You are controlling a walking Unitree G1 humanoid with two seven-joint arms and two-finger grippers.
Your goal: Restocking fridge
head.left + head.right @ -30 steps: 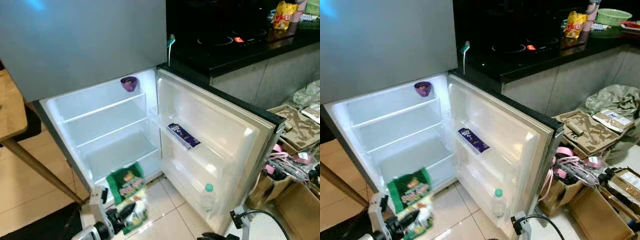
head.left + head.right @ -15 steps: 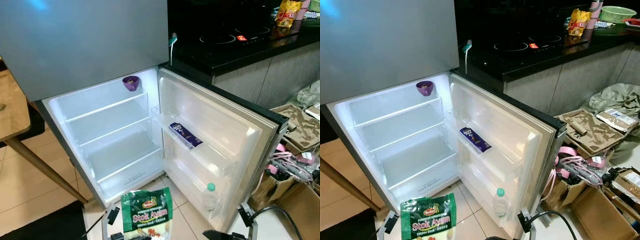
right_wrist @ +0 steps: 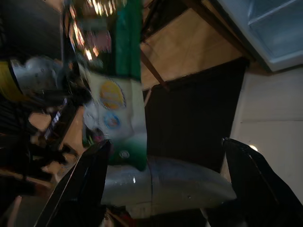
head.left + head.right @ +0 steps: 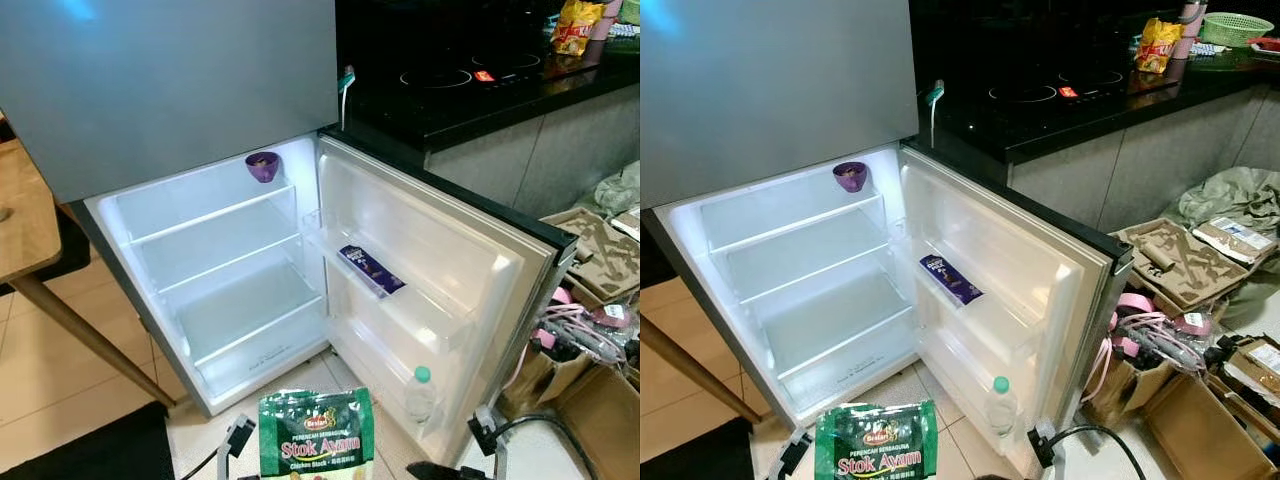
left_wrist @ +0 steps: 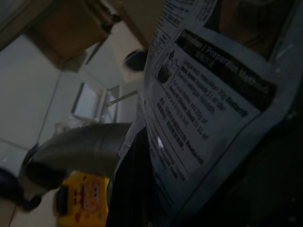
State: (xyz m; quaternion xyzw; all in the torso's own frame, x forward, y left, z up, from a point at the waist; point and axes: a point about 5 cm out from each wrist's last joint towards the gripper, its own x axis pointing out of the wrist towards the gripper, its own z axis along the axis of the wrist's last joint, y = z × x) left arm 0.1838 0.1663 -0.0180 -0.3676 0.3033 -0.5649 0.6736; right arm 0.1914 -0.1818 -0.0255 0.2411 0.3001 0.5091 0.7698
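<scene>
A green "Stok Ayam" stock packet (image 4: 316, 432) hangs upright, label toward me, low in front of the open fridge (image 4: 150, 290). In the left wrist view its printed back (image 5: 208, 90) presses against a black finger (image 5: 130, 189), and my left gripper (image 5: 156, 189) is shut on it. The right wrist view shows my right gripper (image 3: 165, 179) open, fingers wide apart, looking at the packet (image 3: 118, 99) and the silver left arm (image 3: 170, 184). Inside the fridge a purple bowl (image 4: 262, 165) sits on the top shelf. The door (image 4: 440, 260) holds a dark chocolate bar (image 4: 371, 270) and a water bottle (image 4: 420, 392).
A wooden table (image 4: 20, 220) with a slanted leg stands left of the fridge, above a black mat (image 4: 90, 450). A black counter with a stove (image 4: 470, 80) lies behind the door. Cardboard boxes and bags (image 4: 595, 300) crowd the floor to the right. A cable (image 4: 525, 425) runs by the door's foot.
The packet has gone from tilted at the lower left to upright, facing me, and has drifted a little right. The camera shifted slightly after the first frame.
</scene>
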